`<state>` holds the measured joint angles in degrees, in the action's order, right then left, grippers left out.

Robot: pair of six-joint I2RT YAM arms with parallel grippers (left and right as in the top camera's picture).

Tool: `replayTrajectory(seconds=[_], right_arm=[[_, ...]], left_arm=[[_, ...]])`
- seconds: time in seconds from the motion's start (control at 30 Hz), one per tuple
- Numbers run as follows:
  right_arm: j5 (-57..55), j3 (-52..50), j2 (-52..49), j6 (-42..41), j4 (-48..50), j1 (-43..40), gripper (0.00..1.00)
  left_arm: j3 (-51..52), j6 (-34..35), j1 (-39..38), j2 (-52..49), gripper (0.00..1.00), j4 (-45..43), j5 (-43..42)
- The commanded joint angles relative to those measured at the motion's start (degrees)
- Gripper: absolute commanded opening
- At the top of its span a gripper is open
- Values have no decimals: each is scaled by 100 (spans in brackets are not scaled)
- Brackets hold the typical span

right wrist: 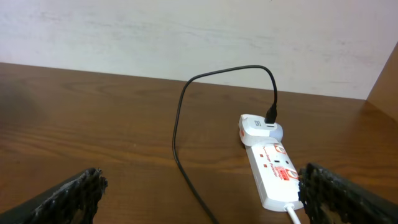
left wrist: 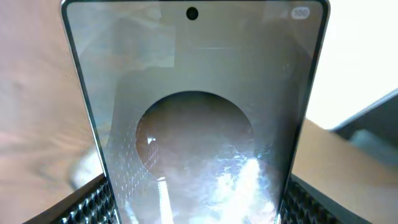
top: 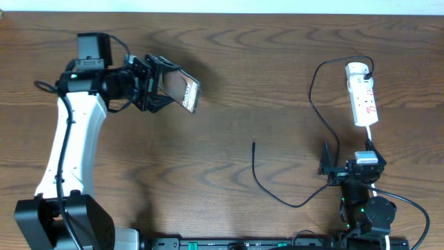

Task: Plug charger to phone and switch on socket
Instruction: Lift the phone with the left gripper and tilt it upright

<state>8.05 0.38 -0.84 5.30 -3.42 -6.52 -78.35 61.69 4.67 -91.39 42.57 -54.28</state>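
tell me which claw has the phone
The left claw, clamped on the phone by its sides; the right claw stands open and empty, facing the socket.

This looks like a robotics lab: a dark brown wooden table (top: 229, 83) stands against a plain whitish wall (right wrist: 186, 31), and a white-and-black robot arm (top: 69, 139) and a small black robot arm (top: 368, 208) are mounted at its near edge.
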Motion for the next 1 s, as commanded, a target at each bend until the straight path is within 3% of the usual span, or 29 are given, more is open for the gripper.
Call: replayTrajectory(seconds=[0.0, 0.23, 0.4, 0.8, 0.97], right_arm=[[-17, -7, 28, 76, -26, 61, 99], [-20, -7, 28, 76, -26, 61, 99], [-20, -7, 28, 76, -26, 61, 99], [-17, -7, 28, 76, -26, 61, 99], [-20, -7, 28, 76, -26, 61, 99]], left_arm=[[-107, 1156, 105, 127, 7, -70, -1182], [-107, 2463, 111, 127, 7, -564, -2334], [-107, 2933, 111, 129, 7, -800, -2743], [-107, 2986, 111, 129, 7, -975, -2599], [-107, 2424, 111, 127, 7, -1036, -2247]])
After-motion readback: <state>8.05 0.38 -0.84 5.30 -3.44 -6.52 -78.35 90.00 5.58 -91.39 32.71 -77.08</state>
